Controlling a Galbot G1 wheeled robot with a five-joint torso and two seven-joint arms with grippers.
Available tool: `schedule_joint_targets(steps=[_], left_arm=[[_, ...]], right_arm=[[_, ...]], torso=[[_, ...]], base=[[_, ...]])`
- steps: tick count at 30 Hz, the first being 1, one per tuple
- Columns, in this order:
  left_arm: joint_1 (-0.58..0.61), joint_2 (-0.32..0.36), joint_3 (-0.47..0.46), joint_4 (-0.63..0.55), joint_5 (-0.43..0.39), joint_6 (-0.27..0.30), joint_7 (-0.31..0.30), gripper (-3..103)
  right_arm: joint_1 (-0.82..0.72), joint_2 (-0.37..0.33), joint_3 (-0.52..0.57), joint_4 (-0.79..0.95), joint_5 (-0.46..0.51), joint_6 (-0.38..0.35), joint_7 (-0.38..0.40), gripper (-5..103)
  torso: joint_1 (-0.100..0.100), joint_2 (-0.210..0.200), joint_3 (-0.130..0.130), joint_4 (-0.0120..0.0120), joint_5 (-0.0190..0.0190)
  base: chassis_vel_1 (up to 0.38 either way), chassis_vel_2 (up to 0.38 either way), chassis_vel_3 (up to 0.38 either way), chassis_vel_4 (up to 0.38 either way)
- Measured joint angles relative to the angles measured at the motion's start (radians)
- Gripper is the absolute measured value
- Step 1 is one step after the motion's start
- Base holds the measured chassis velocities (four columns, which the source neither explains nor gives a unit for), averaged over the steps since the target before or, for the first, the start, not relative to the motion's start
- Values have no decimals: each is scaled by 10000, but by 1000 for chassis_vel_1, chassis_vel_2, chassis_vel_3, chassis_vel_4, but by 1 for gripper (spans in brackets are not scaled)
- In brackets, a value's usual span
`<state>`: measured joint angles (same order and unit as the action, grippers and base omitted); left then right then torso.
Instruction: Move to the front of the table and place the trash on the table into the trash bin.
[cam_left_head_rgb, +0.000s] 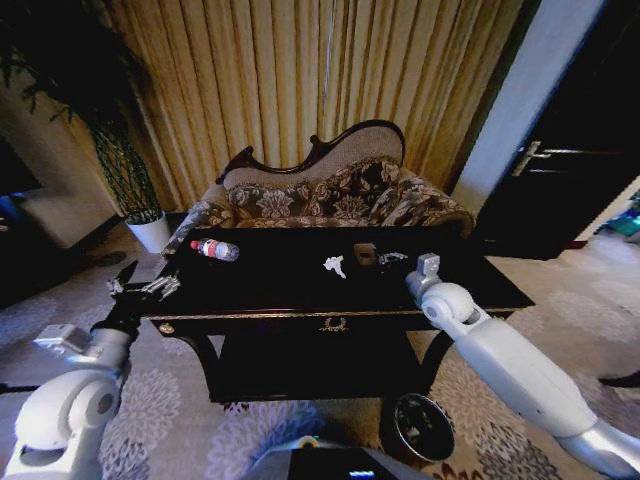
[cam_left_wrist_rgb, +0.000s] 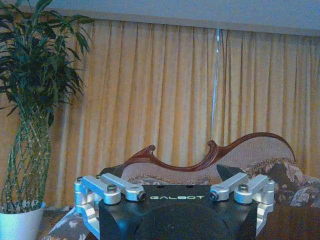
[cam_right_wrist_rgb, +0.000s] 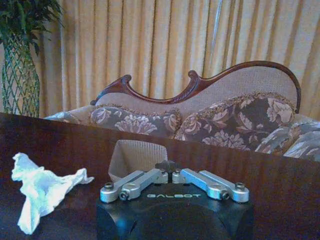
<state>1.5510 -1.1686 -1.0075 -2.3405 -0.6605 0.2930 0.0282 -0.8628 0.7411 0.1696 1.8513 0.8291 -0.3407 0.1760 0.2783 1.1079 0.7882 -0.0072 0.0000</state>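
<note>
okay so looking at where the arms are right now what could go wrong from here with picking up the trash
1. The right gripper sits low over the table, close to a brown box; a careless advance could shove it instead of grasping.
2. The crumpled tissue is bunched up but low, so fingers might scrape the glossy top.
3. The bottle lies on its side near the far edge and could roll off if nudged.
</note>
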Motion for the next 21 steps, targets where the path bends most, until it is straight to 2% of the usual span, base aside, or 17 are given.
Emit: schedule_joint_targets(steps=[8,14,21], left_arm=[[-17,27,27,-53,2,0,0,100],[-23,37,36,-78,2,5,-9,100],[-31,62,136,-19,2,-145,-26,100]], right_arm=[[-190,-51,349,134,49,78,0,0],[-260,-63,616,242,516,302,202,0],[-393,102,918,297,783,1164,707,0]], torso=[[0,0,0,0,0],[0,0,0,0,0],[0,0,0,1,-1]], base=[[0,0,0,0],[0,0,0,0],[0,0,0,0]])
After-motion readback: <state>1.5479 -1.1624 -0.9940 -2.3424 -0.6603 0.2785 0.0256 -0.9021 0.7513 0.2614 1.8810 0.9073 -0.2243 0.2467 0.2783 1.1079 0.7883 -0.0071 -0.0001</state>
